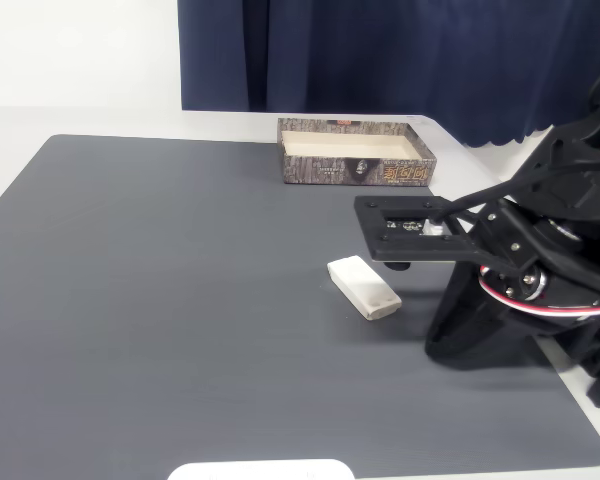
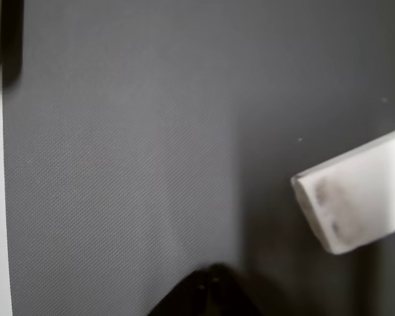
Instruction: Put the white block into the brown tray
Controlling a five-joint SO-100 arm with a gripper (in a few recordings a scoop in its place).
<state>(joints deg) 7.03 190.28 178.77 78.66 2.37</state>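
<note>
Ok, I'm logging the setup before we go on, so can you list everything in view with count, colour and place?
white block: one, off-white, lying flat on the mat right of centre in the fixed view, free of the arm; one end shows at the right of the wrist view.
brown tray: one, dark bark-patterned sides, cream inside, at the mat's far edge.
mat: one, dark grey, covering the table.
table: one, white.
curtain: one, dark blue, behind the table.
white plate: one, at the near edge.
robot arm: one, black, at right; its end effector hangs over the mat beside the block.
</note>
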